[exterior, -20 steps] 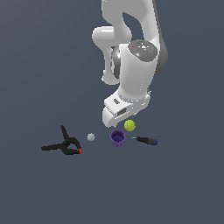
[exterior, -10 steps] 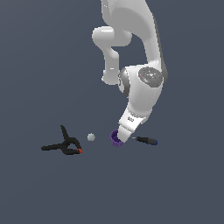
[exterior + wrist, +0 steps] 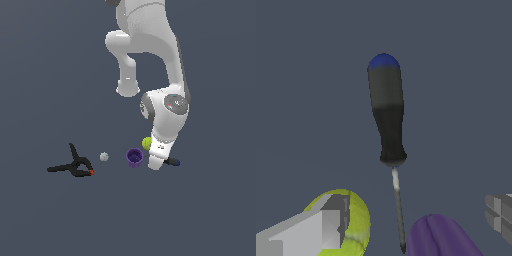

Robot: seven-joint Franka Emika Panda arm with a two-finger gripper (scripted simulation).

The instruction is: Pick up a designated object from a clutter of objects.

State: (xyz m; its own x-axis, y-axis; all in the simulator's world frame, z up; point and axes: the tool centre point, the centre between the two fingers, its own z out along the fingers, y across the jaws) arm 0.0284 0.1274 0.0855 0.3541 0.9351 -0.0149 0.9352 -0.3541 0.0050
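Since half a second ago the arm has sunk lower still, so that in the exterior view its white wrist now stands right over the spot between the purple cup point(image 3: 134, 157) and the screwdriver point(image 3: 173, 161), hiding most of the tool; only the blue-tipped handle end pokes out toward the exterior view's right. The tennis ball point(image 3: 146, 143) peeps out just behind the wrist, close to the cup. Well apart toward the exterior view's left lie the grey ball point(image 3: 104, 156) and, farther on, the black spring clamp point(image 3: 74, 165) with its red tip. The clutter itself has not shifted.

From the wrist view, the screwdriver point(image 3: 388, 134) lies flat on the grey floor, blue cap away from the camera, thin shaft running between the tennis ball point(image 3: 353, 220) and the purple cup point(image 3: 442, 237). The gripper point(image 3: 411, 225) has its fingers point(image 3: 326, 222) spread wide to either side of the shaft, holding nothing.
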